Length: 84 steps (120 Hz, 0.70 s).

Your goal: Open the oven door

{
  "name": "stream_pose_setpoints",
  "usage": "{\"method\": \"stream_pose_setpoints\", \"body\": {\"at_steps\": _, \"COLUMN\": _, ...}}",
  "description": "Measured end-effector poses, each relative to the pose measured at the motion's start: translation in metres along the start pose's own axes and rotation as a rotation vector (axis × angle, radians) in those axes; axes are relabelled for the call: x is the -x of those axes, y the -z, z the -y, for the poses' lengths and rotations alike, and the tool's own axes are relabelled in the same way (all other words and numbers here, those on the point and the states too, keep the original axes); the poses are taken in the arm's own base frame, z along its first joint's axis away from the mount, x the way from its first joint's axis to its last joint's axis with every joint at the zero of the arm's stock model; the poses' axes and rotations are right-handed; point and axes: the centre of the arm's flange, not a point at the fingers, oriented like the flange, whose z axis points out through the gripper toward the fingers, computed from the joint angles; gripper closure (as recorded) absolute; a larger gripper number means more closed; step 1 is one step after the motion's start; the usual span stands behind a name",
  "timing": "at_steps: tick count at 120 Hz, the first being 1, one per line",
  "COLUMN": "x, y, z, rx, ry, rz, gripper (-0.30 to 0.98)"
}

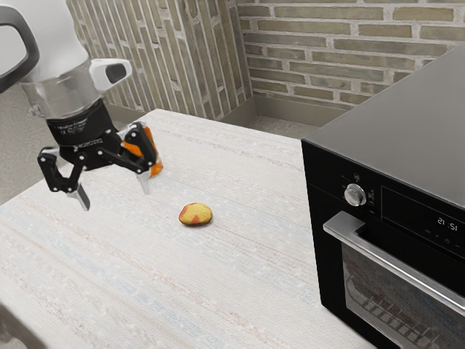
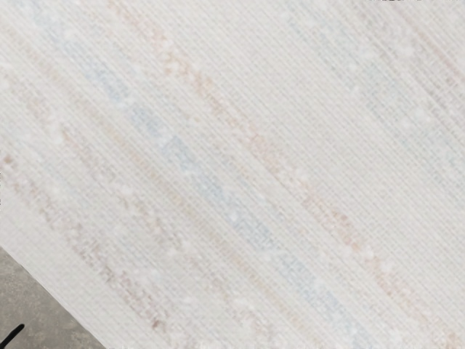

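Two fingers of my gripper (image 1: pixel 115 191) are standing apart, tips pointing down over the table (image 1: pixel 240 269), well apart from the oven (image 1: pixel 407 138), toward the exterior view's left of it. Taking the oven as landmark: its door (image 1: pixel 385 294) is sitting shut at its front, below the knob (image 1: pixel 354 195) and the lit display (image 1: pixel 445 222). The metal handle (image 1: pixel 407 268) is running along the door's upper part, and a wire rack (image 1: pixel 389 318) is showing through the glass. Between oven and gripper, a yellow-and-red rounded item (image 1: pixel 195 214) is resting on the table. Farther from the oven, an orange-and-clear object (image 1: pixel 156 169) is standing partly hidden behind my gripper. Via the wrist view, I am looking onto striped tabletop, its edge and grey floor (image 2: pixel 40 309).
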Motion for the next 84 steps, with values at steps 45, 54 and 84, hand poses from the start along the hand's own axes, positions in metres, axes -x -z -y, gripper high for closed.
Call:
{"method": "stream_pose_setpoints", "body": {"at_steps": 45, "x": 0.146, "y": -0.003, "z": 0.101, "rx": 0.329, "ry": -0.095, "rz": -0.127, "gripper": 0.0}}
{"method": "stream_pose_setpoints", "body": {"at_steps": 54, "x": 0.154, "y": -0.009, "z": 0.057, "rx": 0.399, "ry": -0.085, "rz": -0.113, "gripper": 0.0}}
{"method": "stream_pose_setpoints", "body": {"at_steps": 84, "x": 0.188, "y": -0.025, "z": -0.038, "rx": 0.543, "ry": 0.088, "rz": -0.089, "gripper": 0.0}}
